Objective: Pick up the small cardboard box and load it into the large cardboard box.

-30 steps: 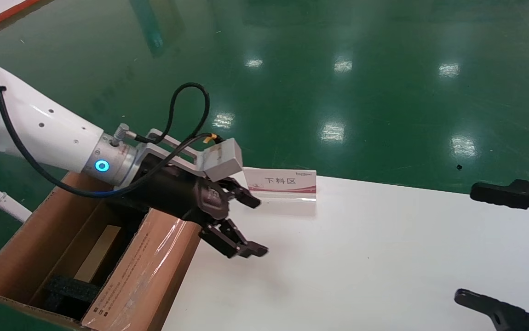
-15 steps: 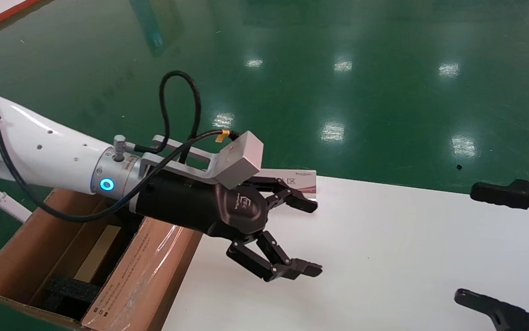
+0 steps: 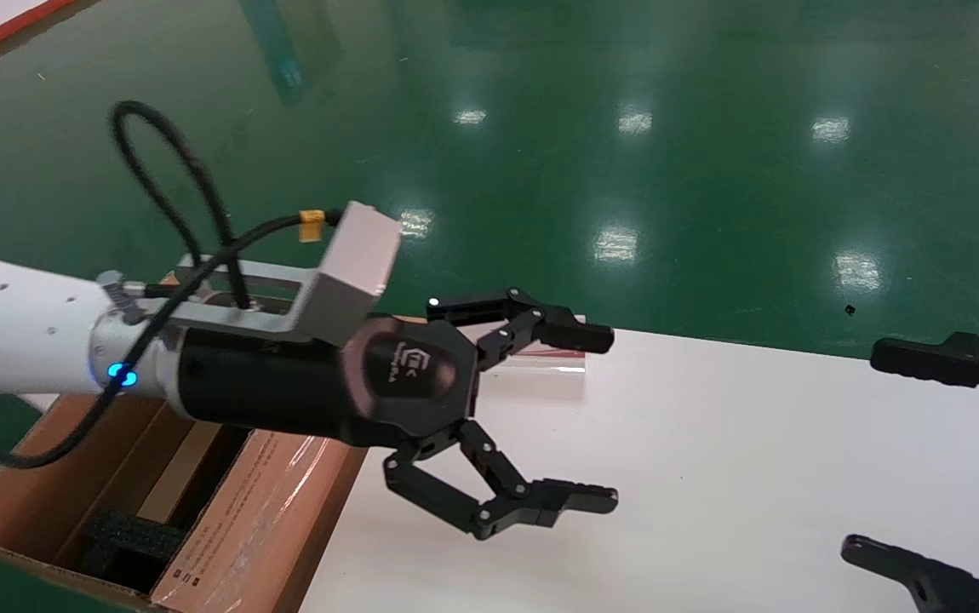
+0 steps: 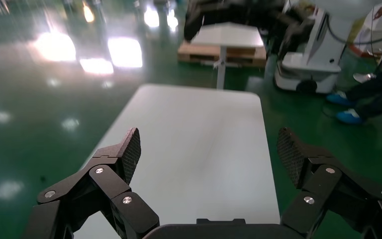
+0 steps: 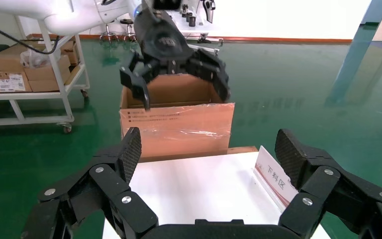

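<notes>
The left gripper (image 3: 541,417) hangs spread and empty (right gripper (image 5: 209,167) too); swinging back, it might clip the large cardboard box (image 3: 260,502).

brown large cardboard box (image 3: 268,502), white table (image 3: 711,477), green floor (image 3: 626,128)

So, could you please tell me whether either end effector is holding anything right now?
Nothing is held: the left end effector and the right end effector are both open and empty.
</notes>
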`<state>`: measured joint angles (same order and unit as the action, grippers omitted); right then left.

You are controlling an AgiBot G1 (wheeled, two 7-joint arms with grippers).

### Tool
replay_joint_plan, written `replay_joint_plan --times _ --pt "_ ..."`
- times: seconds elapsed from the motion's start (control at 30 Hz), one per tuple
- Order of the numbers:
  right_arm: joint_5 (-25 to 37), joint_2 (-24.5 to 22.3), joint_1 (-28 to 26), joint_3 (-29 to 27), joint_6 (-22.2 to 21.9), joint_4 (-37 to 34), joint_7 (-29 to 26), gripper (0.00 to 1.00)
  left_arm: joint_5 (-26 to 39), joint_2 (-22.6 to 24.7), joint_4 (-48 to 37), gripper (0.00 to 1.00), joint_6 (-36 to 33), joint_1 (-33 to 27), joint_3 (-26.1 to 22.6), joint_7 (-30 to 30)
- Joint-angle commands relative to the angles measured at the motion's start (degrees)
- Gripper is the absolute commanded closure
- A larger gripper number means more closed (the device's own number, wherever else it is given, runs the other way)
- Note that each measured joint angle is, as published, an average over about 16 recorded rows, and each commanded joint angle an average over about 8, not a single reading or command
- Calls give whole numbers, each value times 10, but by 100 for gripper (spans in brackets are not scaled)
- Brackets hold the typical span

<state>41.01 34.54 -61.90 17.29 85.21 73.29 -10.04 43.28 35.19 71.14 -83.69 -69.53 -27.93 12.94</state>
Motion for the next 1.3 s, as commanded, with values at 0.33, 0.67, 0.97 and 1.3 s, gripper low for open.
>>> replay_joint_plan --times 0.33,0.67,0.97,1.3 --pt "0 0 0 0 0 0 0 100 -18 -2 30 0 -25 100 150 -25" --pt "0 0 0 0 0 0 0 100 -18 -2 28 0 -23 92 137 -24" --pt "0 0 0 0 0 0 0 100 -16 -2 25 0 -21 84 125 -22" --pt "0 0 0 0 0 0 0 100 -15 -2 24 0 -20 80 120 -22"
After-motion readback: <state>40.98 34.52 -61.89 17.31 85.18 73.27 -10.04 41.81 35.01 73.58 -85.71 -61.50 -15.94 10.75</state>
